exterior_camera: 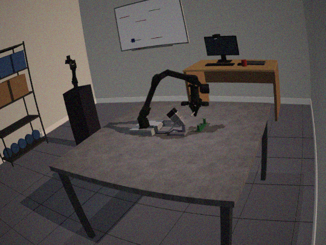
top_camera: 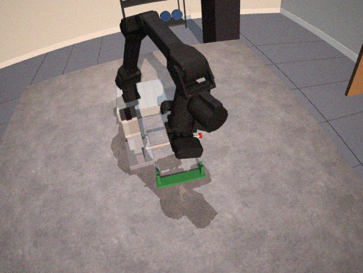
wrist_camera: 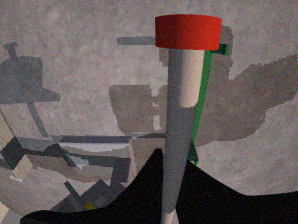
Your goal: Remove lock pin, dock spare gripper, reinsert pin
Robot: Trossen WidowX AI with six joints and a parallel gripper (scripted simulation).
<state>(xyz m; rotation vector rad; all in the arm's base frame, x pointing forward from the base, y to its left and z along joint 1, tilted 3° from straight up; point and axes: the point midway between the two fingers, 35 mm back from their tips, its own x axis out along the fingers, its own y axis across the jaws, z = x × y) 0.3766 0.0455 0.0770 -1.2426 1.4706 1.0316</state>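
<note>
My gripper (exterior_camera: 195,114) (wrist_camera: 164,153) is shut on the lock pin (top_camera: 158,145) (wrist_camera: 180,120), a grey and pale rod with a red head. It holds the pin roughly level above the table, between the pale mount assembly and the green cradle (top_camera: 181,178) (exterior_camera: 200,127). In the top view the hand hides the fingertips and the pin's middle. The mount assembly has a tilted pale block (top_camera: 132,128) (exterior_camera: 180,120) with a dark upper end, over a low pale frame (top_camera: 142,165). Which parts are the socket and the spare gripper I cannot tell.
The arm's pale base plate (top_camera: 150,91) is behind the mount assembly. All this is on a grey-brown table (top_camera: 101,215) (exterior_camera: 151,163). A dark pedestal (top_camera: 222,20) (exterior_camera: 81,114) and a wooden desk (exterior_camera: 235,76) stand beyond it.
</note>
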